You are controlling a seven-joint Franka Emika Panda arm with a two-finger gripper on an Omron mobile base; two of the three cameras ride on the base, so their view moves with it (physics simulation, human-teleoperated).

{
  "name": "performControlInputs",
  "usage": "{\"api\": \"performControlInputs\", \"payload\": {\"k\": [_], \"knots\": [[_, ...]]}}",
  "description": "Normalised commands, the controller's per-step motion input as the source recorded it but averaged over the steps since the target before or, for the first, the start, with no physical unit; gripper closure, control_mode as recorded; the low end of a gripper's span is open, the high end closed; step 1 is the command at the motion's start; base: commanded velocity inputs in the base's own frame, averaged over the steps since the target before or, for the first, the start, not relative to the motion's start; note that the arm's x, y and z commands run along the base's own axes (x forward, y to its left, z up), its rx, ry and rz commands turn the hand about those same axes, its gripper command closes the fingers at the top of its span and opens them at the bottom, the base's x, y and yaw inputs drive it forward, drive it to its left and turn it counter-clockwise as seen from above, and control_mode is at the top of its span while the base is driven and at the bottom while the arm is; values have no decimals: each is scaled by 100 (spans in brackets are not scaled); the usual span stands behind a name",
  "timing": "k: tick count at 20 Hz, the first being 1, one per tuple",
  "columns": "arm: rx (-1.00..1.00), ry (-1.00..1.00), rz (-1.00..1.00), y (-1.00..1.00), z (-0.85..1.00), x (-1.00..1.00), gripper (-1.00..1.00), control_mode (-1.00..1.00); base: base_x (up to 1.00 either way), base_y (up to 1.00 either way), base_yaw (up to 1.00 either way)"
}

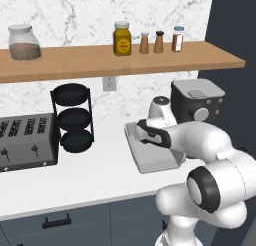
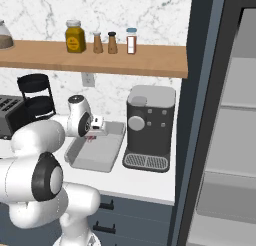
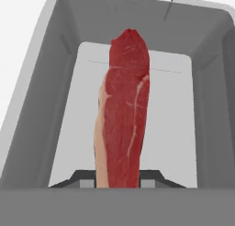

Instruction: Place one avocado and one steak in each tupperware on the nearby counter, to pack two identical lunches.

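Setting: white flat counter (image 1: 90, 177) under a marble-look wall and a wooden wall shelf (image 1: 100, 62) carrying jars and shakers; a silver toaster (image 1: 25, 140) and a black three-tier rack (image 1: 73, 117) stand to the left, a dark grey coffee machine (image 2: 149, 127) to the right.

Container: light grey shallow rectangular plastic tupperware (image 2: 80, 157) sits on the counter just beside the coffee machine; from the hand view its floor looks bare, with sloping walls all around.

Steak: long red slab of raw steak (image 3: 125, 110), marbled, with a pale fat strip along one edge, hangs directly above the tupperware floor, inside its outline.

Handling: I judge it soft and floppy, moderately light, and slick on the surface; it would sag if held by a corner, so a pinch across the width near one end, as here, suits it and lets it hang straight.

Jaws: the gripper (image 3: 118, 183) is closed on the steak's near end, the two dark finger tips pressing either long edge.

Doubt: in the right base view only a small red patch shows under the hand, so whether the steak's far end touches the floor is hard to tell.

Release: letting go low should lay it flat without bounce.
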Motion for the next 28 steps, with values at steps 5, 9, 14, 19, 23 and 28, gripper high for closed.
{"api": "performControlInputs", "payload": {"k": [5, 9, 14, 19, 23, 28], "knots": [[-2, 0, 5, 0, -55, 12, 100, -100, 0, 0, 0], [0, 0, 5, 0, -13, 0, 100, -100, 0, 0, 0], [0, 0, 5, 0, 0, -1, 100, -100, 0, 0, 0], [0, 0, 6, 0, -26, 0, 100, -100, 0, 0, 0], [0, 0, 7, 0, -48, 4, 100, -100, 0, 0, 0], [0, 0, 6, 0, -10, 9, 100, -100, 0, 0, 0]]}}
